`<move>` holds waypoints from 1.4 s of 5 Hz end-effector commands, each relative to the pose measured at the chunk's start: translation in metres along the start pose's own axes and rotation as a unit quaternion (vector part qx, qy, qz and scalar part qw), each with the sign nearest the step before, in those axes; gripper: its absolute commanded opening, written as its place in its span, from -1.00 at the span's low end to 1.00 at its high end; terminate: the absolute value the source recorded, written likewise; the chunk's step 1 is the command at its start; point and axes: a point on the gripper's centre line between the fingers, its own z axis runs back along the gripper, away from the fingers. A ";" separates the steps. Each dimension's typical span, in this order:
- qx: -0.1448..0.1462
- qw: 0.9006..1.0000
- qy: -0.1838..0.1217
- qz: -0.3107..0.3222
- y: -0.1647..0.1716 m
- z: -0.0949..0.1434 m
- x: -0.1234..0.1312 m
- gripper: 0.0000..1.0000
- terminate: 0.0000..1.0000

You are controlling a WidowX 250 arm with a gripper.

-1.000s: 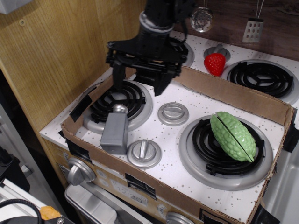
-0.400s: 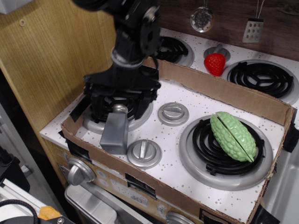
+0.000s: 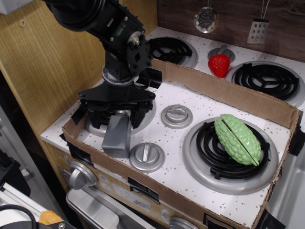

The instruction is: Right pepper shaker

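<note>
The pepper shaker [image 3: 116,137] is a boxy matte grey body lying on its side at the front edge of the left burner [image 3: 102,125], its silver cap pointing back under the gripper. My black gripper [image 3: 116,114] hangs right over the cap end, open, with one finger [image 3: 94,117] left of the shaker's top and the other to its right. The fingers straddle the cap; I cannot tell whether they touch it. The arm hides most of the left burner.
A cardboard wall [image 3: 228,95] rings the stove top. Two round silver knobs [image 3: 176,116] [image 3: 147,156] sit right of the shaker. A green ridged vegetable [image 3: 237,139] lies on the right burner. A red strawberry [image 3: 219,65] sits beyond the cardboard. A wooden panel [image 3: 43,71] stands at left.
The gripper has come forward, left and down from above the back of the left burner to straddle the shaker's cap end. The shaker has not moved.
</note>
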 end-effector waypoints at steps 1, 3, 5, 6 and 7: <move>-0.019 0.998 -0.050 0.028 -0.006 0.002 0.010 1.00 -1.00; -0.038 0.997 -0.052 0.033 -0.009 -0.012 0.006 1.00 -1.00; -0.042 0.997 -0.062 0.029 -0.009 -0.011 0.011 -1.00 -1.00; -0.045 0.992 -0.107 0.038 -0.013 -0.004 0.017 -1.00 -1.00; -0.050 0.984 -0.167 0.041 -0.020 0.006 0.029 -1.00 -1.00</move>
